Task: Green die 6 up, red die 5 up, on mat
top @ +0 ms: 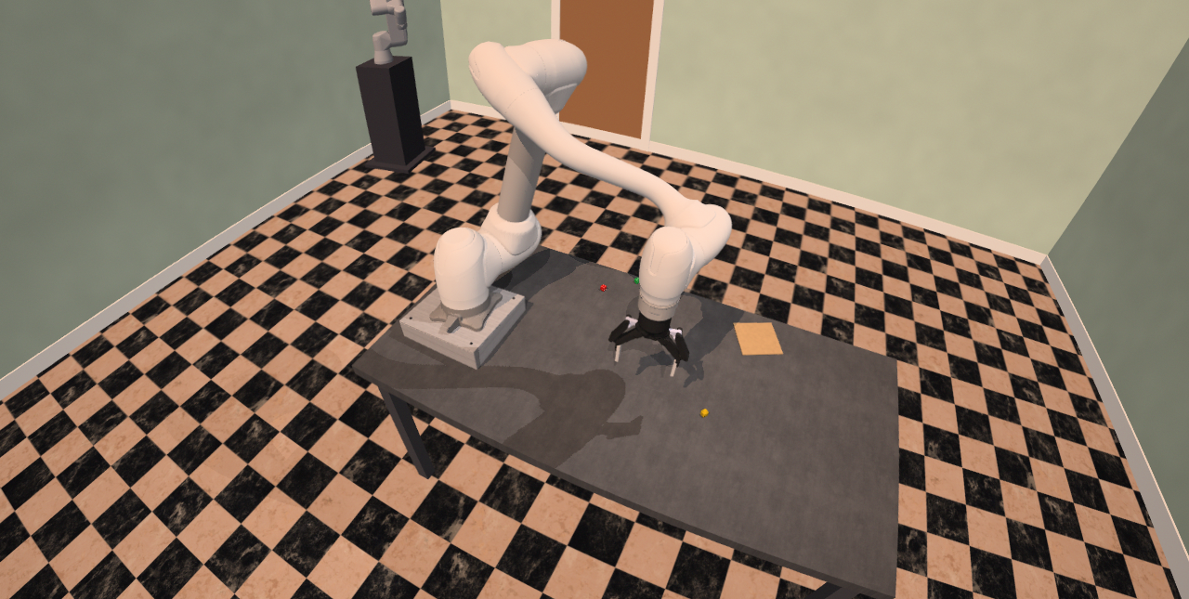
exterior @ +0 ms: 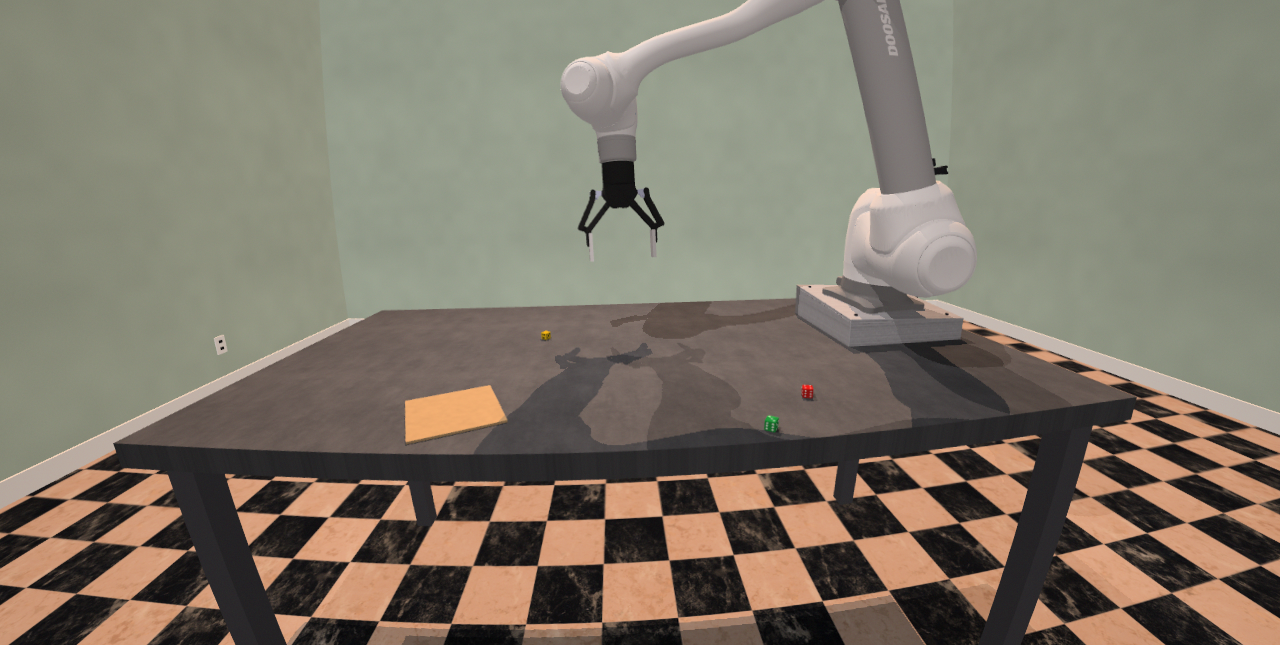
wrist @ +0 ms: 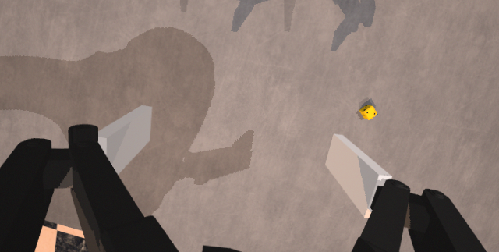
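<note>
Orange marks the one mat, and we're seeing both target dice off it: the green die is sitting near the table's edge, with the red die just beside it. Our gripper is hanging released above the table, fingers wide, grasping nothing. We're judging the first pick to be next: we're wanting to centre over one die, square the pads to two opposite faces, descend straight and close gently, avoiding its neighbour. We're counting three dice, one of each colour, the yellow die lying well apart, plus one gripper with two fingers.
</note>
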Robot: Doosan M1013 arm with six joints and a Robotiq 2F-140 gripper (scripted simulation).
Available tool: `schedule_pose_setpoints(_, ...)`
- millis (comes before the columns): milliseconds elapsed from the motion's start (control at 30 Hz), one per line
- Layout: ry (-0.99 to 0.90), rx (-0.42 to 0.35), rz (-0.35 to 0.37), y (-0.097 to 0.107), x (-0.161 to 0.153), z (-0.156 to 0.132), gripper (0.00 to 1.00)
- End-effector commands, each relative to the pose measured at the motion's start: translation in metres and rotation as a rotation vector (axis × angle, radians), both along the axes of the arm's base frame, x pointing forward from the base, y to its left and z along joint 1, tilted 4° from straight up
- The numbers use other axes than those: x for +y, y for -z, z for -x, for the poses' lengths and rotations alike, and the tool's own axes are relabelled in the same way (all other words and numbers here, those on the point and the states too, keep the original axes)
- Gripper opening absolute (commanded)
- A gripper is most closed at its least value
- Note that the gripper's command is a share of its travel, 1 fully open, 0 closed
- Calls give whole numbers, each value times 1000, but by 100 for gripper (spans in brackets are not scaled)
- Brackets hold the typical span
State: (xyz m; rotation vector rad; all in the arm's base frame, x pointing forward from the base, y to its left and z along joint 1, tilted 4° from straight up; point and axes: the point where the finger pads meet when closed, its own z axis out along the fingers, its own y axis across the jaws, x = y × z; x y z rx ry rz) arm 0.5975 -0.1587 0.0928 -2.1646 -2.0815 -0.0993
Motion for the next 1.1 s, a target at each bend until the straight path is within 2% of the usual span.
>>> schedule_pose_setpoints(0,0,0,0,0,0,0,100)
schedule_pose_setpoints(567,1,0,1,0,0,-2,100)
schedule_pose_setpoints(600,10,0,6,1,-1,-14,100)
schedule_pose_setpoints(667,50,0,31,9,-4,-73,100)
schedule_pose_setpoints(700,50,0,31,9,-4,-73,100)
schedule_pose_setpoints(733,77,-2,47,14,-3,-102,100)
schedule_pose_setpoints(800,77,-2,47,16,-3,-110,100)
schedule_pose_setpoints(833,101,-5,61,22,-1,-142,100)
schedule_pose_setpoints(900,101,-5,61,23,-1,-144,100)
schedule_pose_setpoints(933,119,-7,70,29,2,-168,100)
schedule_pose_setpoints(1000,127,-8,75,31,4,-179,100)
schedule_pose_setpoints(1067,129,-8,76,32,4,-181,100)
